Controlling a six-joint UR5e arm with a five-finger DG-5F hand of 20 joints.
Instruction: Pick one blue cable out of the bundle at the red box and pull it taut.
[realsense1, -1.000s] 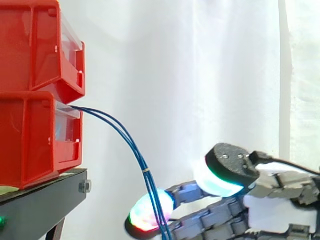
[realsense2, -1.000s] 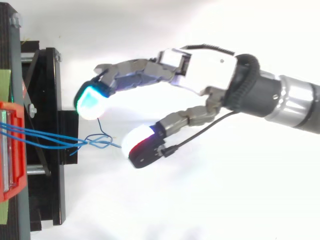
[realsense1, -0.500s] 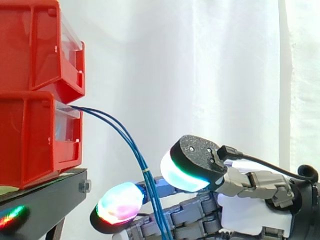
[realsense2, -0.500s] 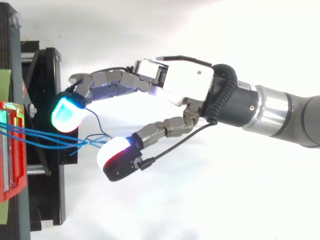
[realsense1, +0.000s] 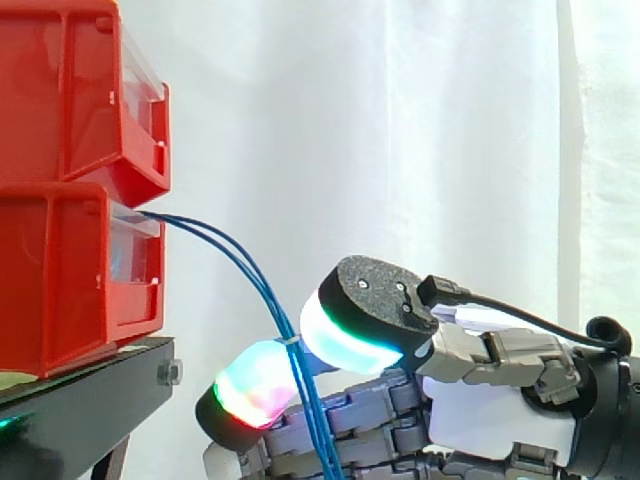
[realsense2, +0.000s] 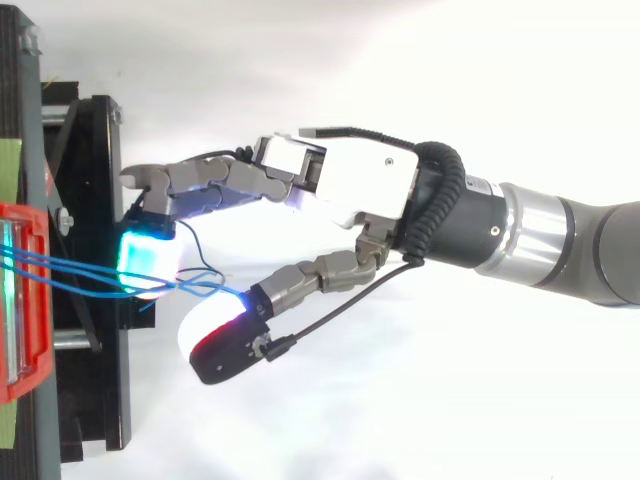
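The lower red box (realsense1: 70, 270) sits on the black stand (realsense1: 95, 395) at the left, and the blue cables (realsense1: 268, 296) come out of its front and droop down to the right, a couple of strands running close together. The hand (realsense2: 350, 190) isn't clamped on anything yet. It's open, with one glowing fingertip (realsense1: 255, 385) on one side of the strands and the thumb pad (realsense1: 345, 335) on the other. If it were me, I'd nudge the pads so only one strand sits between them, above the tangle, then pinch firmly and pull straight away from the box, not sideways, so the other strand doesn't get dragged along. Compared with half a second back, the fingertip has swung under the cables and the gap to the thumb looks tighter. The cables themselves haven't budged.
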